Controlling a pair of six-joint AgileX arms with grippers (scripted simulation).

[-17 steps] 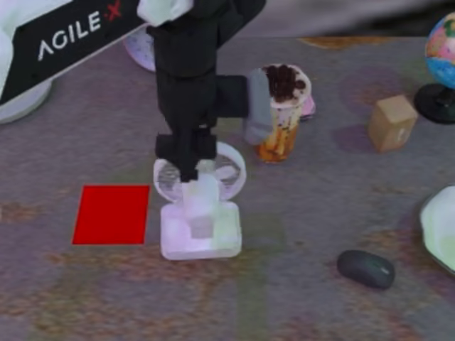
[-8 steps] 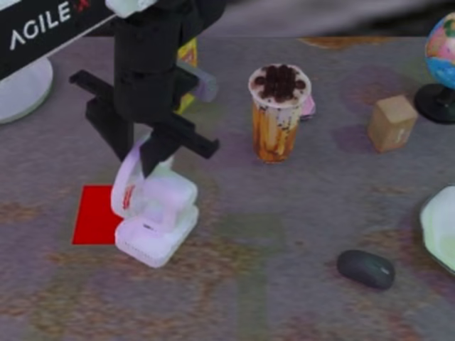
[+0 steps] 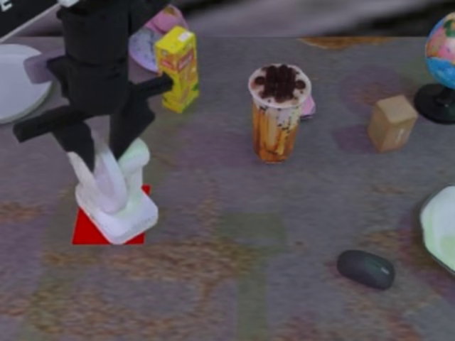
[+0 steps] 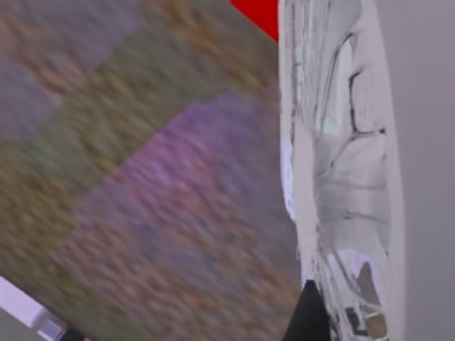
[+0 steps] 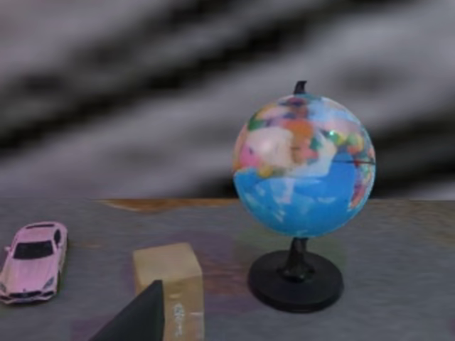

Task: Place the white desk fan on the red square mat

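The white desk fan (image 3: 114, 192) stands rotated over the red square mat (image 3: 87, 232), its base covering most of the mat. I cannot tell whether the base touches it. My left gripper (image 3: 106, 145) reaches down from above and is shut on the fan's round head. In the left wrist view the grilled fan head (image 4: 341, 177) fills one side, beside one black fingertip (image 4: 309, 316) and a corner of the red mat (image 4: 259, 14). My right arm is out of the top view; its wrist view shows only one dark finger (image 5: 142, 312).
A yellow carton (image 3: 176, 69) stands behind the fan, with a white plate (image 3: 18, 82) at the far left. A topped drink cup (image 3: 279, 114), wooden block (image 3: 392, 122), globe (image 3: 442, 57) and black mouse (image 3: 365, 268) lie to the right.
My left gripper has carried the fan leftward from the table's middle to over the red mat and turned it. The yellow carton has come into view behind.
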